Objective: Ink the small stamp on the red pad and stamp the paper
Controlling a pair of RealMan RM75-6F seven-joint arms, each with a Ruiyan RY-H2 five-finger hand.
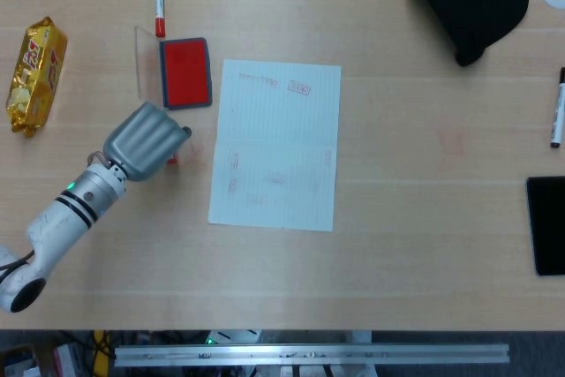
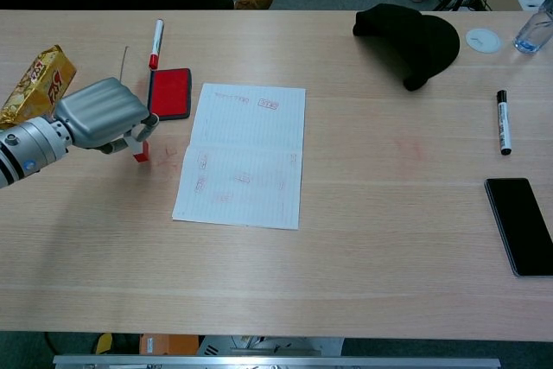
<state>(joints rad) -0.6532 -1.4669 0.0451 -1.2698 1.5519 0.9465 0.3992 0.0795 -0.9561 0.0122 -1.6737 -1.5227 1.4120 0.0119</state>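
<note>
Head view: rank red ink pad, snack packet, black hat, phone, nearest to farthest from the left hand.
From the left hand:
1. Red ink pad, just above the hand, beside the paper.
2. Snack packet, at the table's left edge.
3. Black hat, top right.
4. Phone, at the right edge.
</note>
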